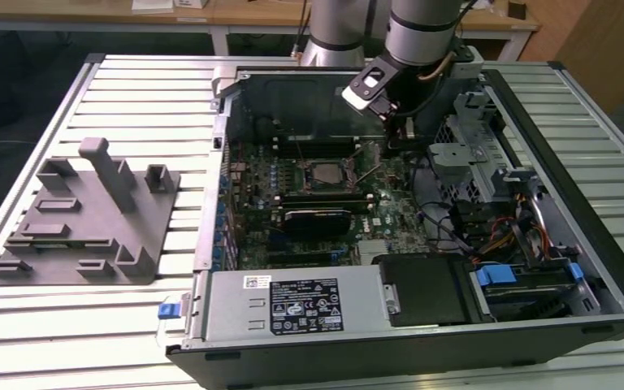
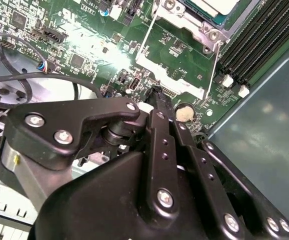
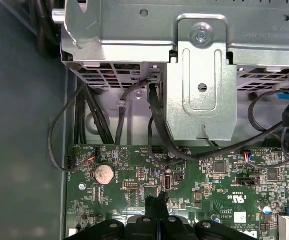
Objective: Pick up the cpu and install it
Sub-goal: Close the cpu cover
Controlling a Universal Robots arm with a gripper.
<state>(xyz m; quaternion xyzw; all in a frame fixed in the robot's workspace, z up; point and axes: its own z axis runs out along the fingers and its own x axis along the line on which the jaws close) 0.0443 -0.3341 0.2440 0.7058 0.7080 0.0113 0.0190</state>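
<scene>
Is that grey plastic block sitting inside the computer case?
No, the grey plastic block lies on the slatted table, outside the computer case, toward the exterior view's left.

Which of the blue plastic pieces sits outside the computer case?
The blue tab against the outer wall of the case, on the exterior view's left; the other two blue pieces sit inside it.

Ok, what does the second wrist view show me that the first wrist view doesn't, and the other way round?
Second wrist view: the cpu sitting inside the metal socket frame, with the memory slots beside it. First wrist view: the metal drive cage and the black cables running from under it to the board. Both wrist views: the shut gripper over the green motherboard, close to the coin cell battery.
</scene>
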